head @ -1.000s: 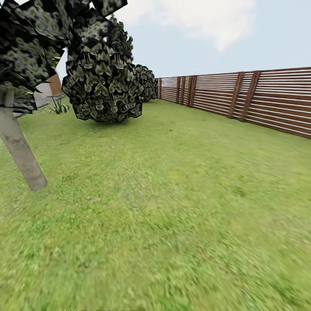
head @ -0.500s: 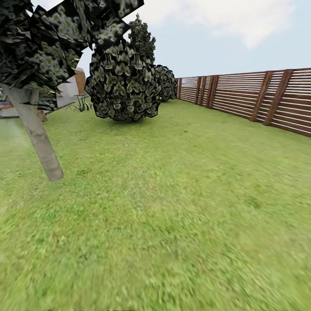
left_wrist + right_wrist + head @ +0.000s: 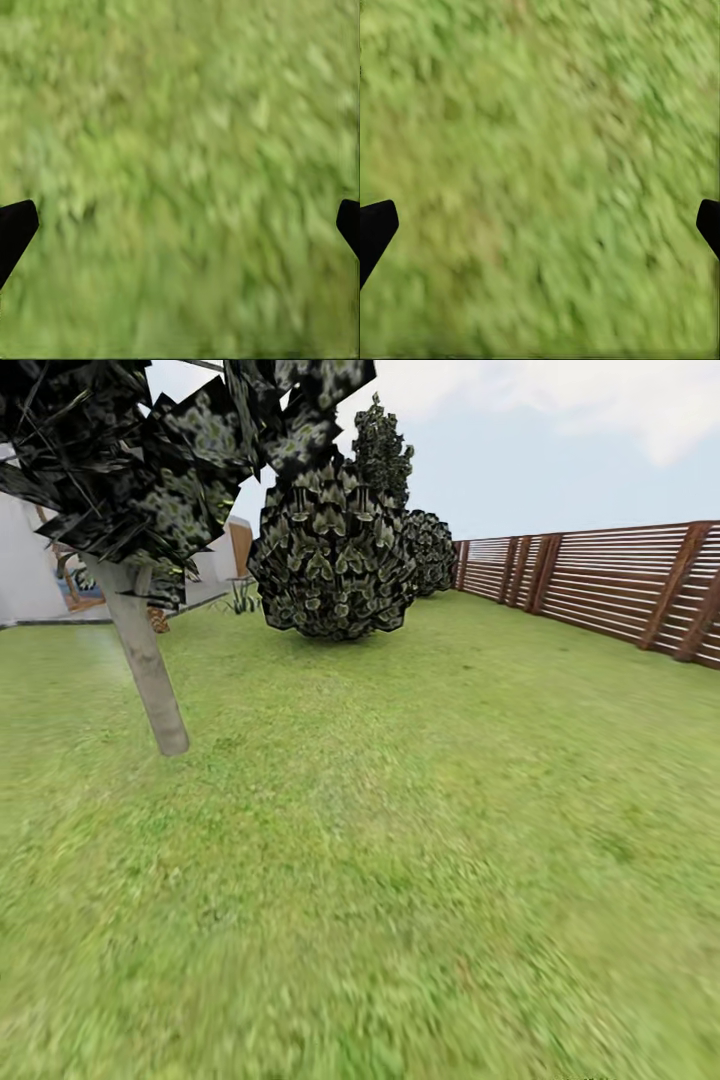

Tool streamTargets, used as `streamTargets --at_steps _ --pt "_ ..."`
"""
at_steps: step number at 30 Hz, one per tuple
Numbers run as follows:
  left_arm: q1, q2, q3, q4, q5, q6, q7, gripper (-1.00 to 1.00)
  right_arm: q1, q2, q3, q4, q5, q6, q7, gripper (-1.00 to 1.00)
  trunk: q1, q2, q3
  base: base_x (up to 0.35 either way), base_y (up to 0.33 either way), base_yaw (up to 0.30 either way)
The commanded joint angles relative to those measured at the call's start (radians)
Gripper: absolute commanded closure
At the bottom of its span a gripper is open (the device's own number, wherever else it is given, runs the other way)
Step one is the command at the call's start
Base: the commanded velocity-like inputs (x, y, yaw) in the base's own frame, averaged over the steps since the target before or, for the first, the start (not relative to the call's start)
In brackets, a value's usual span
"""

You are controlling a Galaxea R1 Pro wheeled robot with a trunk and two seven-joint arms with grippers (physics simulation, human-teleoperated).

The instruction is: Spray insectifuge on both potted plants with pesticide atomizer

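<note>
The pesticide atomizer and the potted plants are out of view. I am on the garden lawn (image 3: 400, 840), which stretches ahead in the head view. In the left wrist view my left gripper (image 3: 180, 229) is open, its dark fingertips (image 3: 15, 229) far apart over blurred grass with nothing between them. The right wrist view has my right gripper (image 3: 540, 229) open in the same way, its fingertips (image 3: 375, 229) over bare grass.
A tree with a pale leaning trunk (image 3: 145, 660) stands close at the left. Big dark-leaved shrubs (image 3: 335, 565) sit behind it. A brown slatted fence (image 3: 610, 585) runs along the right. A white wall and paved strip (image 3: 40, 595) lie far left, with a small spiky plant (image 3: 240, 598) nearby.
The whole head picture has slid right, so the camera has turned left. The tree, shrubs and fence sit further right in the picture, and the white wall has come into view.
</note>
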Motion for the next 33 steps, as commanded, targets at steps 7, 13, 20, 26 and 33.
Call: streamTargets --at_steps 7,13,20,26,33 --pt "-0.001 -0.001 0.002 0.002 0.01 -0.003 -0.005 -1.0 -0.001 0.001 -0.005 0.001 0.01 -0.002 -0.001 -1.0 -0.001 0.0 -0.003 -0.288 -0.195 0.278" --pt "-0.001 -0.003 0.002 0.002 0.01 -0.003 -0.005 -1.0 -0.001 0.001 -0.005 0.001 0.01 -0.002 -0.001 -1.0 -0.001 0.0 -0.008 -0.294 -0.185 0.264" --pt "-0.001 -0.003 0.002 0.002 0.009 -0.003 -0.005 -1.0 -0.001 0.001 -0.006 0.0 0.01 -0.002 -0.001 -1.0 -0.001 0.0 -0.015 -0.29 -0.203 0.233" --pt "-0.001 -0.003 0.002 0.002 0.009 -0.003 -0.005 -1.0 -0.001 0.001 -0.006 -0.001 0.01 -0.002 -0.001 -1.0 -0.001 0.0 -0.021 -0.279 -0.228 0.228" --pt "-0.001 -0.005 0.001 0.002 0.009 -0.005 -0.005 -1.0 -0.001 0.001 -0.006 -0.001 0.01 -0.002 -0.001 -1.0 -0.001 0.0 -0.029 -0.278 -0.221 0.228"
